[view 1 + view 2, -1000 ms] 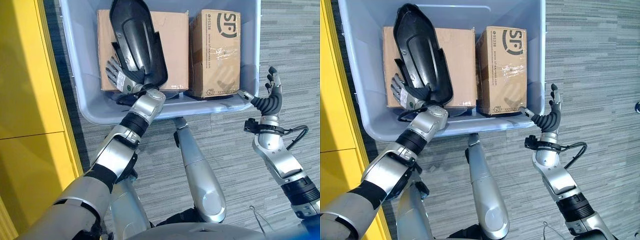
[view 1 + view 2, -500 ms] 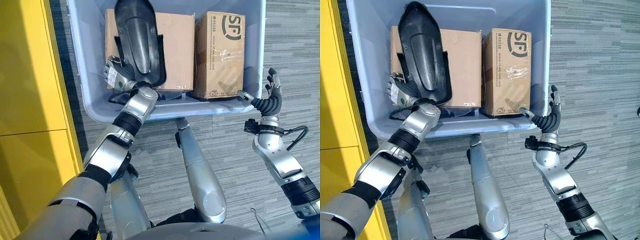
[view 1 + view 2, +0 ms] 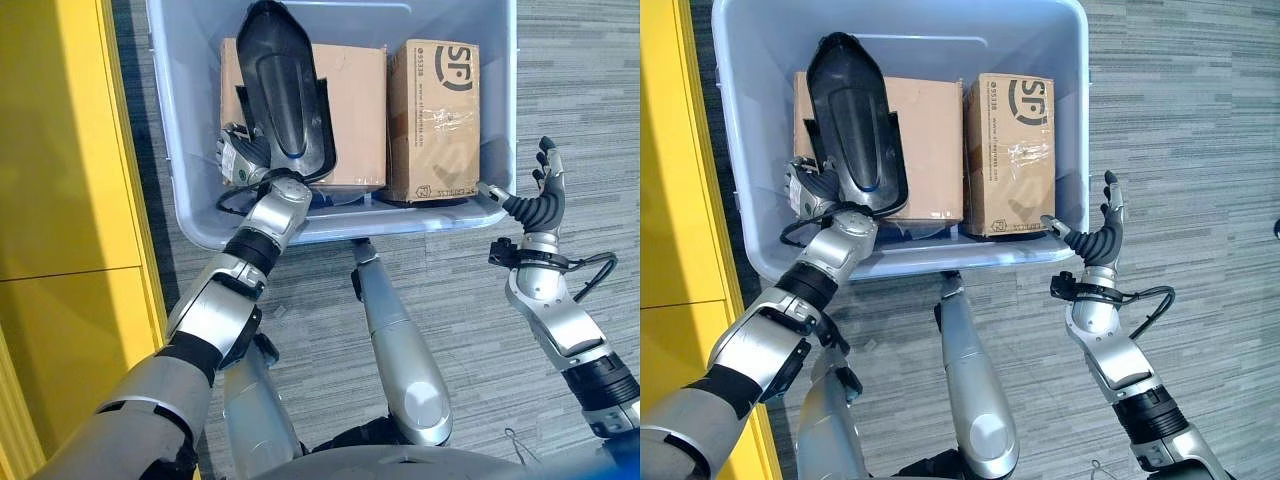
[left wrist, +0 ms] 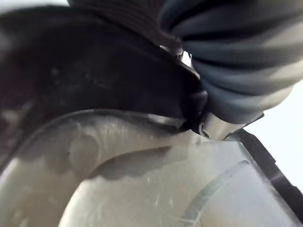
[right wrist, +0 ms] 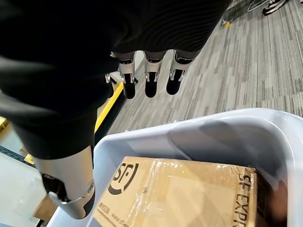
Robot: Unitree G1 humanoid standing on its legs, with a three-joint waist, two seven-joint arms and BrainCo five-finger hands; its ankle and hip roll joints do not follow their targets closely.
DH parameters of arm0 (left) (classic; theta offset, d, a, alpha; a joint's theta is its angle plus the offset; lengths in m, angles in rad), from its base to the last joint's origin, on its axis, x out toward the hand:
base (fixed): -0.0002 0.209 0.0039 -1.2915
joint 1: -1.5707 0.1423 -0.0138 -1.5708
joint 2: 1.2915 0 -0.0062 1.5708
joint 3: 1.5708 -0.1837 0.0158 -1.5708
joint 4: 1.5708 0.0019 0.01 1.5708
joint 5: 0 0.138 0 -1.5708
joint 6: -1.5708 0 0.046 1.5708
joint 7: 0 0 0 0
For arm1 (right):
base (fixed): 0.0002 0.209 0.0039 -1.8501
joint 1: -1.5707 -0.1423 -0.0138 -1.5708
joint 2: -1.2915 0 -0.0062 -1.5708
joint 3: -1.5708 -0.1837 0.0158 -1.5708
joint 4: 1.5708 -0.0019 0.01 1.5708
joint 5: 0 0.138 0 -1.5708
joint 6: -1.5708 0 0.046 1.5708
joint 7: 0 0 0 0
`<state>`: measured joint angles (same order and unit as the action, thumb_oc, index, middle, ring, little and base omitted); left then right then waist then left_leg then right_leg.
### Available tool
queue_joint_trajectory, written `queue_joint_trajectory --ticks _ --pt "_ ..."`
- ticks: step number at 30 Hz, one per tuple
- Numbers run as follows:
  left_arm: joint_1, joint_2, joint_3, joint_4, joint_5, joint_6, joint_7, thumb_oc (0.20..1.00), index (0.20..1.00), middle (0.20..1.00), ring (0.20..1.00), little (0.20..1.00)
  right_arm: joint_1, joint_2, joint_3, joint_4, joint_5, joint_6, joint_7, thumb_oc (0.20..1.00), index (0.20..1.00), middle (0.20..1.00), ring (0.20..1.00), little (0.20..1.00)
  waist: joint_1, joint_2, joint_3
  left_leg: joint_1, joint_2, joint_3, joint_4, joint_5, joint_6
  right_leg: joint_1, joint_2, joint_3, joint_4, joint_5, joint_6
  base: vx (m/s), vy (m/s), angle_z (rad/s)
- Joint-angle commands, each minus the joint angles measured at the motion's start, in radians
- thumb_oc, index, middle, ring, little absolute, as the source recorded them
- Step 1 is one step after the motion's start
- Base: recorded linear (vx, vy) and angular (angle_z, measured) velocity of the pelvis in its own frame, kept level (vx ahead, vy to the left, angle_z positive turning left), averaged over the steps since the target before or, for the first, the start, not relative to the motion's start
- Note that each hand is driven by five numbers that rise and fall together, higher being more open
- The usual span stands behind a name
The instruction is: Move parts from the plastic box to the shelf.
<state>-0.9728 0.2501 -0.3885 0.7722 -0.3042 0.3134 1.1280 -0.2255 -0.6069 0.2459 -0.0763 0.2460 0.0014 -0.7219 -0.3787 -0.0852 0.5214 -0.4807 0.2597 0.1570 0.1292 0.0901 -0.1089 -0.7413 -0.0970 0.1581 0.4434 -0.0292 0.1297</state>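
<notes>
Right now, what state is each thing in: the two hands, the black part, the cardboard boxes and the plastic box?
left hand: closing on the black part
black part: not yet held, over the larger carton
right hand: open, beside the box's corner
plastic box: lidless, on the floor
two cardboard boxes: closed, inside it

So the plastic box (image 3: 750, 230) sits on the floor (image 3: 1200, 150) out front. Inside, two cardboard boxes (image 3: 930, 150) stand side by side, the black part (image 3: 855, 125) over the left one. Yellow shelf (image 3: 60, 200) stands to the left.
</notes>
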Motion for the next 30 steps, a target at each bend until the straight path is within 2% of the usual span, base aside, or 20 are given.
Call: queue_joint_trajectory --ticks 1,2,6,10,11,18,19,22,24,25,30 --pt "0.031 0.006 0.049 -0.045 0.068 -0.107 0.021 0.200 0.200 0.200 0.200 0.200 0.039 0.001 -0.053 -0.015 -0.072 -0.078 -0.017 1.000 1.000 1.000 1.000 1.000 -0.024 -0.036 -0.001 0.031 0.001 0.066 0.082 -0.122 -0.001 0.106 0.102 -0.089 -0.105 -0.029 -0.081 0.04 0.139 0.05" --pt "0.029 0.028 0.065 -0.084 0.127 -0.159 0.015 0.200 0.200 0.200 0.200 0.200 0.056 0.000 -0.068 -0.017 -0.079 -0.102 -0.005 1.000 1.000 1.000 1.000 1.000 -0.021 -0.026 -0.001 0.087 0.009 0.068 0.060 -0.123 -0.002 0.153 0.098 -0.092 -0.112 -0.041 -0.082 0.04 0.137 0.05" --pt "0.053 0.065 0.083 -0.162 0.157 -0.184 -0.024 0.200 0.200 0.200 0.200 0.200 0.086 0.004 -0.090 -0.022 -0.109 -0.125 0.026 1.000 1.000 1.000 1.000 1.000 -0.014 -0.008 -0.011 0.179 0.017 0.066 0.023 -0.124 -0.001 0.232 0.089 -0.090 -0.126 -0.055 -0.082 0.06 0.131 0.03" --pt "0.125 0.087 0.109 -0.251 0.137 -0.219 -0.054 0.200 0.200 0.200 0.200 0.200 0.128 0.000 -0.100 -0.028 -0.125 -0.121 0.058 1.000 1.000 1.000 1.000 1.000 -0.005 0.017 -0.072 0.244 0.019 0.067 -0.001 -0.129 0.005 0.303 0.068 -0.078 -0.139 -0.075 -0.080 0.10 0.114 0.10" --pt "0.138 0.087 0.117 -0.269 0.137 -0.222 -0.057 0.200 0.200 0.200 0.200 0.200 0.138 0.002 -0.100 -0.025 -0.132 -0.126 0.068 1.000 1.000 1.000 1.000 1.000 -0.004 0.018 -0.084 0.251 0.022 0.074 -0.005 -0.108 0.010 0.314 0.067 -0.076 -0.145 -0.058 -0.085 0.06 0.081 0.11" --pt "0.205 0.089 0.141 -0.407 0.173 -0.218 -0.053 0.200 0.200 0.200 0.200 0.200 0.180 0.013 -0.099 -0.022 -0.168 -0.139 0.140 1.000 1.000 1.000 1.000 1.000 0.010 0.039 -0.160 0.349 0.009 0.068 -0.041 -0.108 0.014 0.442 0.046 -0.065 -0.179 -0.084 -0.079 0.14 0.116 0.03" --pt "0.245 0.087 0.142 -0.471 0.182 -0.235 -0.067 0.200 0.200 0.200 0.200 0.200 0.193 0.018 -0.094 -0.023 -0.170 -0.168 0.179 1.000 1.000 1.000 1.000 1.000 0.023 0.052 -0.194 0.387 0.004 0.063 -0.087 -0.087 0.011 0.502 0.036 -0.066 -0.213 -0.087 -0.071 0.16 0.155 0.04" --pt "0.268 0.088 0.142 -0.521 0.196 -0.229 -0.090 0.200 0.200 0.200 0.200 0.200 0.195 0.024 -0.092 -0.020 -0.172 -0.193 0.214 1.000 1.000 1.000 1.000 1.000 0.037 0.063 -0.212 0.399 0.002 0.059 -0.111 -0.070 0.007 0.532 0.028 -0.075 -0.233 -0.085 -0.067 0.09 0.114 0.08" --pt "0.337 0.092 0.132 -0.628 0.191 -0.205 -0.133 0.200 0.200 0.200 0.200 0.200 0.195 0.041 -0.067 -0.027 -0.087 -0.226 0.285 1.000 1.000 1.000 1.000 1.000 0.077 0.080 -0.241 0.413 -0.009 0.032 -0.131 -0.052 0.004 0.587 0.008 -0.107 -0.249 -0.095 -0.063 0.10 0.206 0.21" --pt "0.387 0.090 0.132 -0.676 0.186 -0.202 -0.157 0.200 0.200 0.200 0.200 0.200 0.194 0.055 -0.053 -0.028 -0.093 -0.239 0.306 1.000 1.000 1.000 1.000 1.000 0.102 0.090 -0.253 0.421 -0.014 0.017 -0.140 -0.046 0.004 0.615 -0.003 -0.128 -0.254 -0.102 -0.062 0.10 0.223 0.44" --pt "0.551 0.107 0.131 -0.821 0.193 -0.164 -0.241 0.200 0.200 0.200 0.200 0.200 0.176 0.072 -0.010 -0.043 -0.054 -0.216 0.354 1.000 1.000 1.000 1.000 1.000 0.181 0.100 -0.276 0.427 -0.032 -0.044 -0.154 -0.039 0.007 0.678 -0.026 -0.191 -0.289 -0.103 -0.060 0.02 0.148 0.40"
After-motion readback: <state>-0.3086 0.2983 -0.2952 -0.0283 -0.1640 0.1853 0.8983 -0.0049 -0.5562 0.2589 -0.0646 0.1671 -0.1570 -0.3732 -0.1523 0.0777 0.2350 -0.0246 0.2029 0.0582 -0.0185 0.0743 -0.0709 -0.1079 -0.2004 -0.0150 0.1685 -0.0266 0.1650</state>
